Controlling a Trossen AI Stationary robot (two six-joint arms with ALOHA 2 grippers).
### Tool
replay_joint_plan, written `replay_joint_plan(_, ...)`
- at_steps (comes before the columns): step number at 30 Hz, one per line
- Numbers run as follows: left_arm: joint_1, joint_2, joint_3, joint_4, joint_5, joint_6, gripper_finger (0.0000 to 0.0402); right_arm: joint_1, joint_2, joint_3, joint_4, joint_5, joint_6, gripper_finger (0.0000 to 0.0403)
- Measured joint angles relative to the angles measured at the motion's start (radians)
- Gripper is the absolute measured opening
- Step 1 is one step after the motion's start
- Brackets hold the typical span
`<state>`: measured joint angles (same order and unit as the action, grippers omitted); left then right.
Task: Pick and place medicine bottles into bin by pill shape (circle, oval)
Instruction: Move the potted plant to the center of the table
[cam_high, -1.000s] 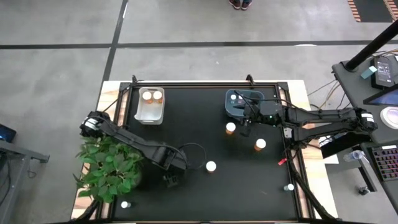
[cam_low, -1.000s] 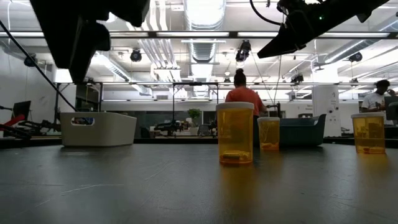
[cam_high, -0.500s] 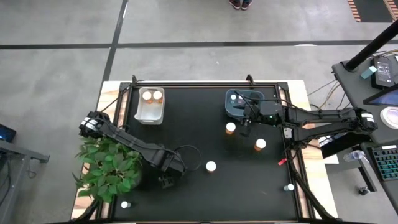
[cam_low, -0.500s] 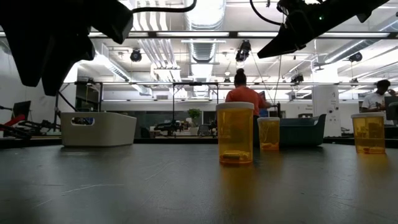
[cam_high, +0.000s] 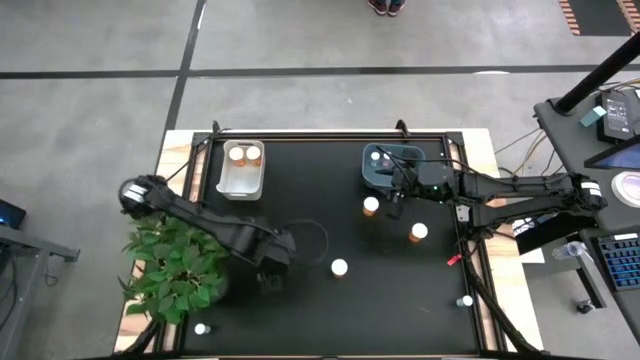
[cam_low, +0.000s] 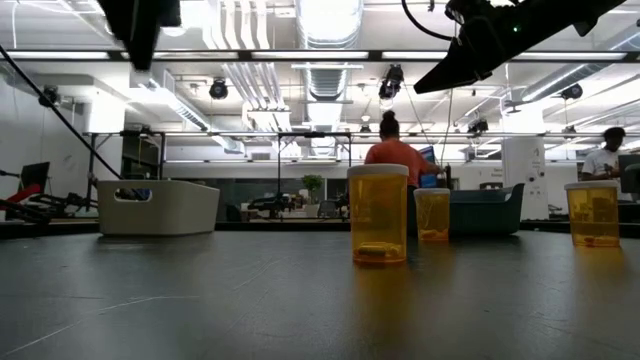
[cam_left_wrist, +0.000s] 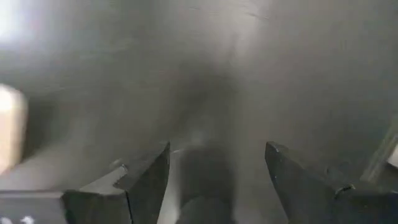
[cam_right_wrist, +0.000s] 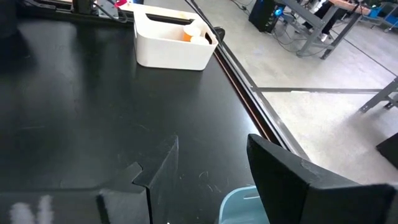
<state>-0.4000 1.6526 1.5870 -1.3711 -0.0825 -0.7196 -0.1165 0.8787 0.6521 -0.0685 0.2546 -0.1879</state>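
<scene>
Over the black counter (cam_high: 320, 230) the left gripper (cam_high: 270, 281) hung with fingers apart, empty, near a white-capped medicine bottle (cam_high: 339, 267); the right gripper (cam_high: 394, 210), fingers apart, sat by the blue bin (cam_high: 383, 172)

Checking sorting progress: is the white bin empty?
No. The white bin holds two bottles; their white caps show from above.

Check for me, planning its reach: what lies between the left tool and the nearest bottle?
Nothing: in the high view, bare black mat separates the left tool from the bottle.
</scene>
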Motion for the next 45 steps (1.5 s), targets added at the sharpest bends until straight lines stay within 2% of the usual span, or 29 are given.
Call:
replay_joint_plan(5,0.001,-0.113,0.117,-0.166,-0.206,-0.105,0.0246,0.0,0.0,0.0,0.0,0.0,-0.005,0.0185)
replay_joint_plan(10,0.001,-0.263,0.151,-0.189,-0.416,-0.162,0.0246,0.0,0.0,0.0,0.0,0.0,-0.004,0.0185)
replay_joint_plan(14,0.001,-0.392,0.151,-0.184,-0.478,-0.158,0.0246,0.0,0.0,0.0,0.0,0.0,-0.004,0.0185)
replay_joint_plan(18,0.001,-0.506,0.151,-0.17,-0.478,-0.16,0.0246,0.0,0.0,0.0,0.0,0.0,-0.003,0.0185)
replay_joint_plan(21,0.001,-0.564,0.151,-0.132,-0.427,-0.098,0.0246,0.0,0.0,0.0,0.0,0.0,-0.003,0.0185)
replay_joint_plan(24,0.0,-0.608,0.156,-0.161,-0.278,-0.095,0.0246,0.0,0.0,0.0,0.0,0.0,0.005,0.0185)
replay_joint_plan(32,0.0,-0.723,0.169,-0.198,0.048,-0.336,0.0246,0.0,0.0,0.0,0.009,0.0,0.019,0.0185)
replay_joint_plan(36,0.0,-0.801,0.158,-0.2,0.078,-0.416,0.0246,0.0,0.0,0.0,0.029,0.0,0.021,0.0185)
replay_joint_plan(38,0.0,-0.846,0.137,-0.196,0.077,-0.408,0.0246,0.0,0.0,0.0,0.03,0.0,0.023,0.0185)
replay_joint_plan(41,0.0,-0.918,0.078,-0.203,0.098,-0.326,0.0246,0.0,0.0,0.0,0.03,0.0,0.038,0.0185)
replay_joint_plan(45,0.001,-0.976,-0.063,-0.205,0.135,-0.321,0.0246,0.0,0.0,0.0,0.03,0.0,0.039,0.0185)
